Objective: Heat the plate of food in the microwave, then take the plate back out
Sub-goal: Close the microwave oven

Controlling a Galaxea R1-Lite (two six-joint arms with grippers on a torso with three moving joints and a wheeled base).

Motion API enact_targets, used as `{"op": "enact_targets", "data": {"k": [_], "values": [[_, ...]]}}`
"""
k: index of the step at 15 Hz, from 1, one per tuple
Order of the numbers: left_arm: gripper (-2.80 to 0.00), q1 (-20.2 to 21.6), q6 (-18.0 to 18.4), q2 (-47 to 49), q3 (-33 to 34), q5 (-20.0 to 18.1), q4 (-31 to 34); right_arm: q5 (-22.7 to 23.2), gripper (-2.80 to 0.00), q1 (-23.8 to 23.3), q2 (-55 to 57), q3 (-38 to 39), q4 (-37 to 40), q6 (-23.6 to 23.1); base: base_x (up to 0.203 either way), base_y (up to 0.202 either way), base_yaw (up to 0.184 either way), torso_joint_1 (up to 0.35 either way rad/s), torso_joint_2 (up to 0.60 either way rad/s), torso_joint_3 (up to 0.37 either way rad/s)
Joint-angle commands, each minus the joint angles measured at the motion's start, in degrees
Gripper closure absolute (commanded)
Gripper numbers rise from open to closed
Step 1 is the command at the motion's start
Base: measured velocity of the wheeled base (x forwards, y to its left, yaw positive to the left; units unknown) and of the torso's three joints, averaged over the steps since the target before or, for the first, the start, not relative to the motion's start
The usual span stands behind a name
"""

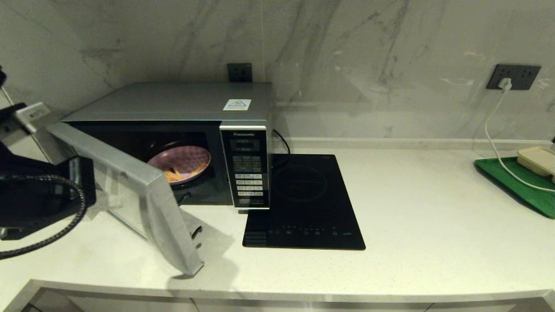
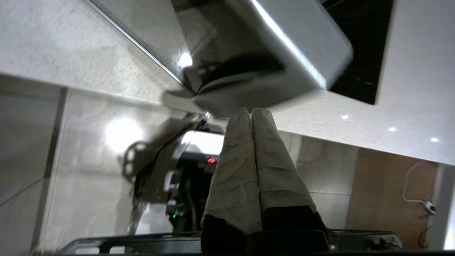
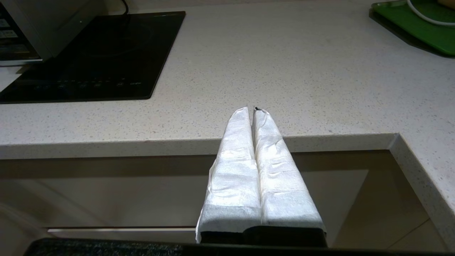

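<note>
Grippers first: the left gripper [image 2: 251,113], its padded fingers pressed together on nothing, is hanging just off the outer edge of the microwave door [image 1: 143,195], which is standing swung out toward the robot over the pale surface [image 1: 412,208]. In the head view the dark body and pale fingers of the left arm are showing, at the far left beside the door. The right gripper [image 3: 253,111] is likewise closed and empty, waiting low at the front edge of the surface, well apart from the appliance.

Beyond the door, the microwave [image 1: 173,102] is sitting at the left of the surface with its cavity exposed. Inside it, the plate of food [image 1: 182,162] is resting on the turntable (a lilac plate with a few orange-yellow fries near its front rim). A flat black hob [image 1: 303,203] is lying just beside the microwave, and a green tray [image 1: 516,186] with a beige box [image 1: 537,159] is sitting far off to the right.

The plate is looking light, stiff and rather slick, so it is likely to slide or tip if pinched carelessly, spilling the loose fries. The low front rim, nearest the opening, is seeming the best place to take hold, keeping the plate level.
</note>
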Motion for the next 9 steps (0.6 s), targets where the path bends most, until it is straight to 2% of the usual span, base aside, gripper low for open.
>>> {"op": "enact_targets", "data": {"k": [1, 4, 9], "values": [[0.00, -0.36, -2.14, 5.29, 1.34, 1.50, 0.15, -0.05, 0.00, 0.02, 0.00, 0.00, 0.02, 0.02, 0.000, 0.000, 0.000, 0.000, 0.00, 0.000], [0.00, -0.47, -2.95, 6.67, 1.24, 1.87, -1.83, -0.05, 0.00, 0.02, 0.00, 0.00, 0.02, 0.02, 0.000, 0.000, 0.000, 0.000, 0.00, 0.000], [0.00, -2.01, -2.65, 7.91, 1.80, 1.87, -11.30, -0.05, 0.00, 0.02, 0.00, 0.00, 0.02, 0.02, 0.000, 0.000, 0.000, 0.000, 0.00, 0.000]]}}
